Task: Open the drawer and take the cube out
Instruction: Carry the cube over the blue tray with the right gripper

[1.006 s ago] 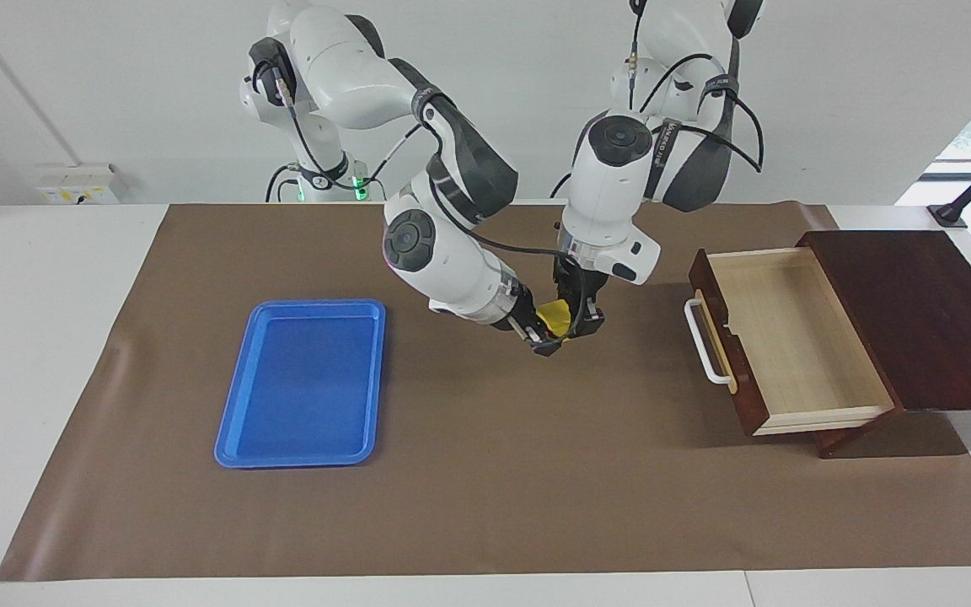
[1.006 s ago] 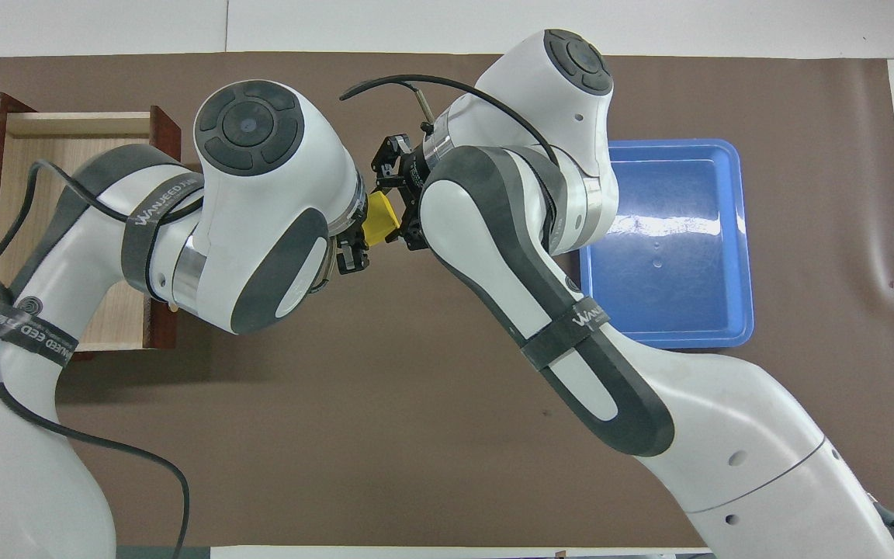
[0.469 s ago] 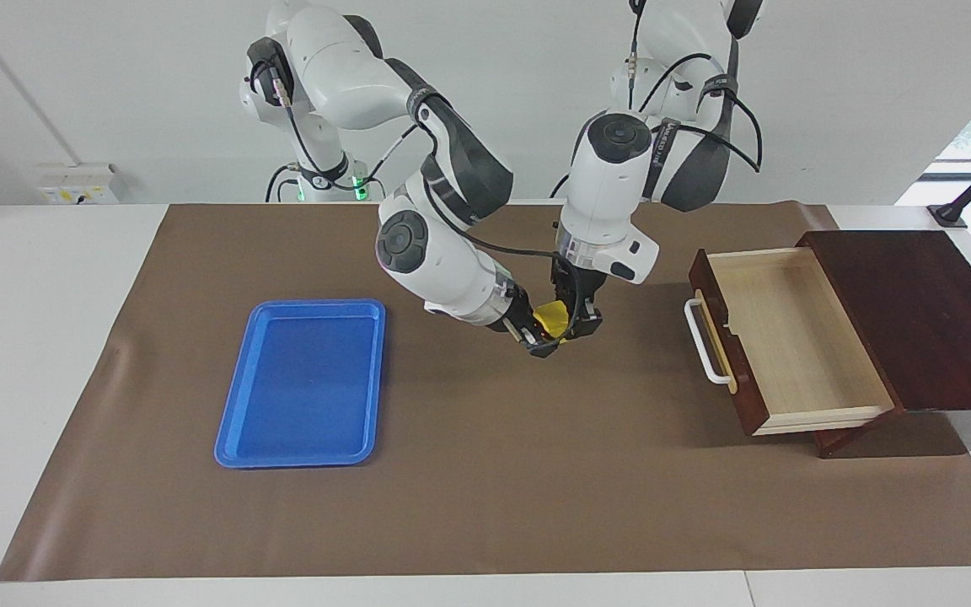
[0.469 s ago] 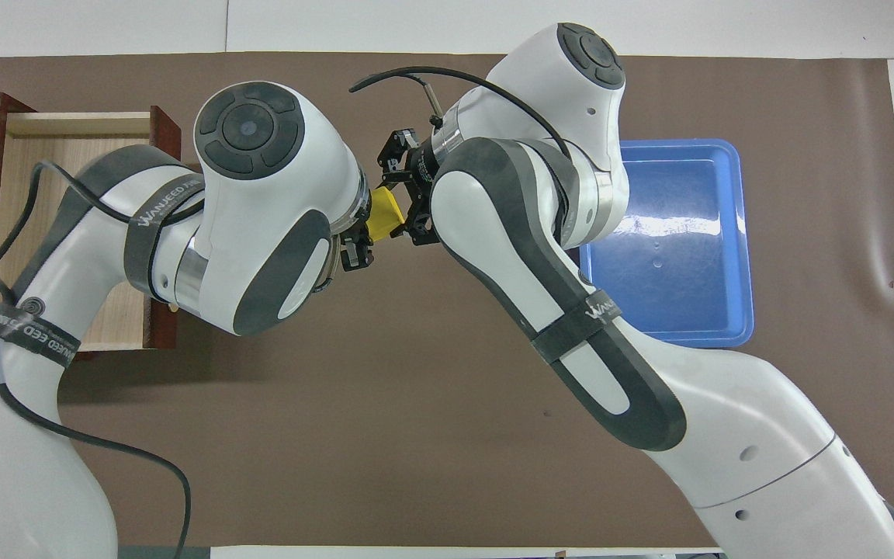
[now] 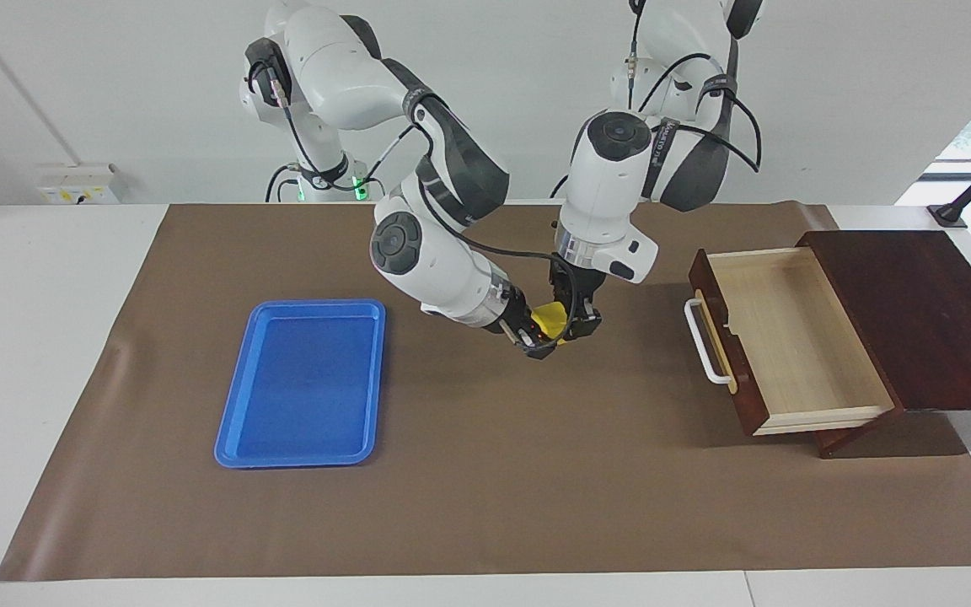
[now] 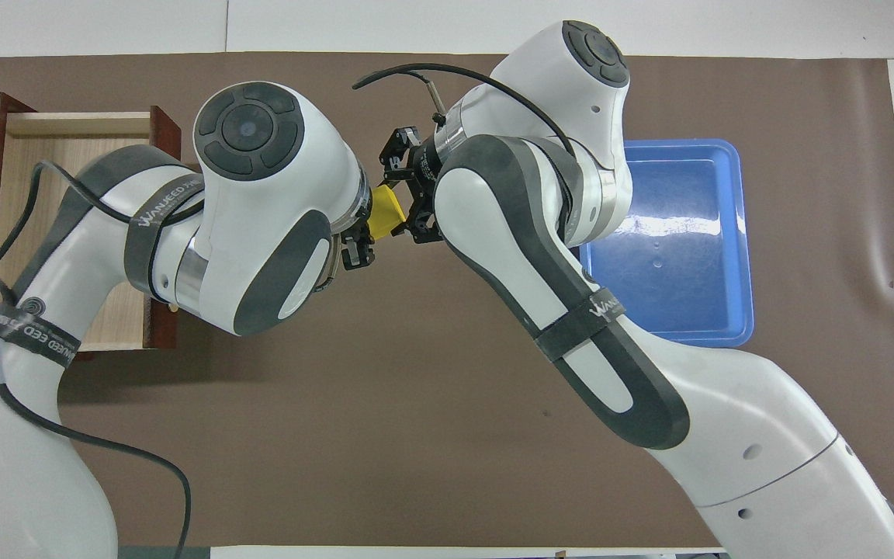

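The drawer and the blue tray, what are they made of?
The drawer looks like wood: a dark reddish-brown front, pale inside with faint grain lines, and a white bar handle, maybe plastic or painted metal. The blue tray looks like smooth plastic, since the overhead view shows bright glare on it.

Bright yellow cube (image 5: 550,319) between black gripper fingers; plain blue tray (image 5: 300,384); dark reddish-brown drawer (image 5: 776,337), pale wood inside, white handle (image 5: 705,341); brown mat (image 5: 494,472); white-and-grey arms.

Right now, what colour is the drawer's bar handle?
White bar handle on the dark reddish-brown wooden drawer; clearest in the facing view.
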Robot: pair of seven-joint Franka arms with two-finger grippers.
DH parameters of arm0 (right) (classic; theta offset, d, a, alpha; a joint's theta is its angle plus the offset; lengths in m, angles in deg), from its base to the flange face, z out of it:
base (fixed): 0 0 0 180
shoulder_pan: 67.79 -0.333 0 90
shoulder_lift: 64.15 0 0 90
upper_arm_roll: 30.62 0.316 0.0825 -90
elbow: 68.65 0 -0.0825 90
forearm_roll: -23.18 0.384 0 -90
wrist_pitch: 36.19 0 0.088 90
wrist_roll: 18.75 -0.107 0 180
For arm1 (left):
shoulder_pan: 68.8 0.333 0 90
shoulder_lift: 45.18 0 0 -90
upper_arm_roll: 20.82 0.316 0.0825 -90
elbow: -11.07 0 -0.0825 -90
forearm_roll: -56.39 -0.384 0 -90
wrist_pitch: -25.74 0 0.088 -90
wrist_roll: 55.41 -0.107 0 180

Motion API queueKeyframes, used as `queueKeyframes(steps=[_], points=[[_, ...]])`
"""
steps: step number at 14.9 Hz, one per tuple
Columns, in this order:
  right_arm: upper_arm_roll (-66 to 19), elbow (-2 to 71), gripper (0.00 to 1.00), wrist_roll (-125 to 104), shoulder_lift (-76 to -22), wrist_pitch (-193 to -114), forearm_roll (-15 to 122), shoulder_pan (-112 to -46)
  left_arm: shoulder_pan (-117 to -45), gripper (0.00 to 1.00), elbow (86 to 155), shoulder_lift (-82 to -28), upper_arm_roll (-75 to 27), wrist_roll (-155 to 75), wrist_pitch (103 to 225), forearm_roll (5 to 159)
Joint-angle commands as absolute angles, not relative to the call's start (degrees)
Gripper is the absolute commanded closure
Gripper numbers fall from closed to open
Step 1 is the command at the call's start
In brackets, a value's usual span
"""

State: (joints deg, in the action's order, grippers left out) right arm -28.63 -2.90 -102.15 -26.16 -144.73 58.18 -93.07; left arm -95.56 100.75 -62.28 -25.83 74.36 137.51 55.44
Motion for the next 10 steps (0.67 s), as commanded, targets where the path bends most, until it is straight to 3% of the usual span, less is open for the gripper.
queueKeyframes(steps=[1,6,10], points=[[-28.5,-3.0,1.00,-101.0,-26.4,-144.8,58.8,-92.0,-95.2,0.00,101.3,-61.5,-24.6,74.1,136.3,55.2],[-28.5,-3.0,1.00,-101.0,-26.5,-144.6,59.5,-91.3,-91.1,0.00,101.9,-60.7,-24.3,73.2,133.8,55.2],[-28.5,-2.9,1.00,-99.6,-27.3,-143.9,64.2,-85.1,-84.7,0.00,105.6,-59.4,-24.3,72.2,133.8,55.2]])
